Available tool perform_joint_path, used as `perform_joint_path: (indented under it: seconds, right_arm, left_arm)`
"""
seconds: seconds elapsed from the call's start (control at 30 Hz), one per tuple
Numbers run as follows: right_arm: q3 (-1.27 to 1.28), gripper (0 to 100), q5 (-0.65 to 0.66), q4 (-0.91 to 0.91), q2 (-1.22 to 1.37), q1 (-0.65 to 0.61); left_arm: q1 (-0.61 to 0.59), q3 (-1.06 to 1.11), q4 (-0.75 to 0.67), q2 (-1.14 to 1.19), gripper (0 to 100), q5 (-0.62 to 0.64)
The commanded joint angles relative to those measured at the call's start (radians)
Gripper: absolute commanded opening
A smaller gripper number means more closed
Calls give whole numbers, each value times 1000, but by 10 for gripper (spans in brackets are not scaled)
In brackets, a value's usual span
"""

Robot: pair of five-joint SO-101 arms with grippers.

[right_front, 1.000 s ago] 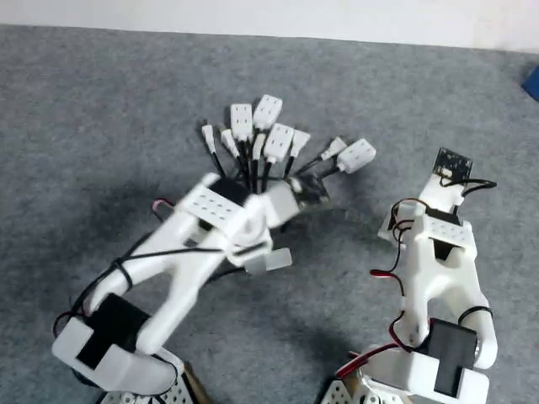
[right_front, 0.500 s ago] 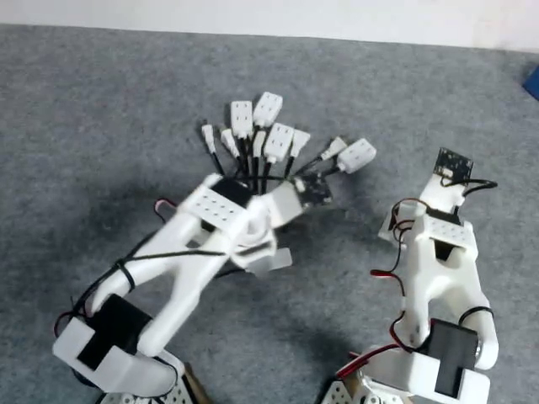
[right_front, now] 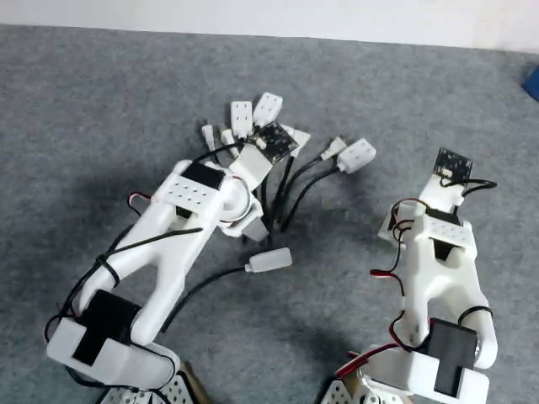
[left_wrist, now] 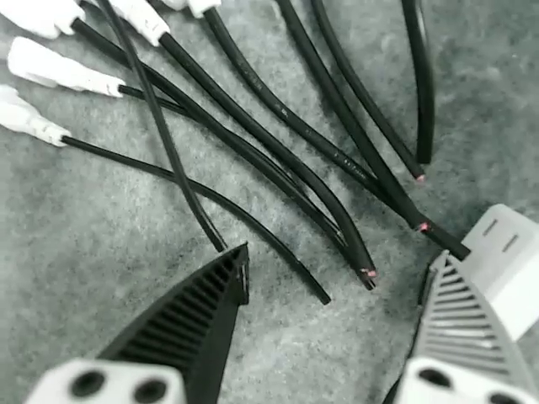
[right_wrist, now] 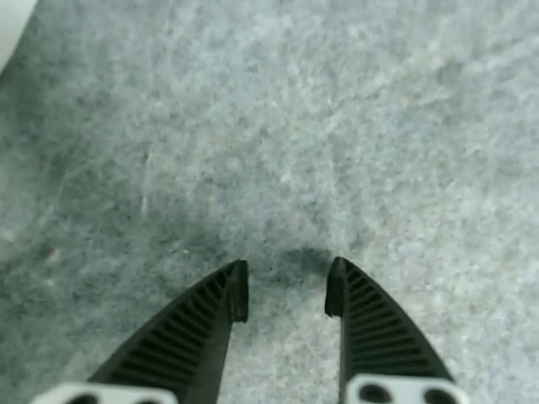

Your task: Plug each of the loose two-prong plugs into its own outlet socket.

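Note:
Several black cables cross the grey carpet under my left gripper, which is open with nothing between its fingers. Small white two-prong plugs end some cables. A white outlet socket block lies just beside one finger. In the high view the left arm hangs over the fan of plugs and sockets. One white socket block lies apart on its cable, nearer the arm bases. My right gripper is open a little over bare carpet, to the right of the bundle.
A white socket lies at the right end of the fan, between the two arms. The right arm stands at the right. Grey carpet stretches to the left and far side. A blue object sits at the right edge.
The left arm has moved farther out over the cable bundle, uncovering the cable of the near socket block. The right arm has kept still.

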Motion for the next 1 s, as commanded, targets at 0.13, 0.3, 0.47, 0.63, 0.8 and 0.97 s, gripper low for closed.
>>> perform_joint_path:
  seconds: [0.13, 0.3, 0.47, 0.63, 0.8, 0.97]
  right_arm:
    - [-41, 164, 12, -10, -12, 4]
    - [-41, 164, 12, -10, -12, 4]
    - [-41, 164, 12, -10, -5, 4]
    - [-41, 164, 12, -10, -5, 4]
    - [-41, 164, 12, -10, -5, 4]
    - [-41, 164, 12, -10, -5, 4]
  left_arm:
    - [39, 120, -71, -41, 330, 5]
    - [77, 165, -72, -44, 329, -41]
    - [122, 117, 58, -45, 329, -41]
    - [223, 79, 229, -45, 329, -41]
    - [254, 73, 255, -44, 329, -44]
    - [188, -27, 256, -33, 329, -43]
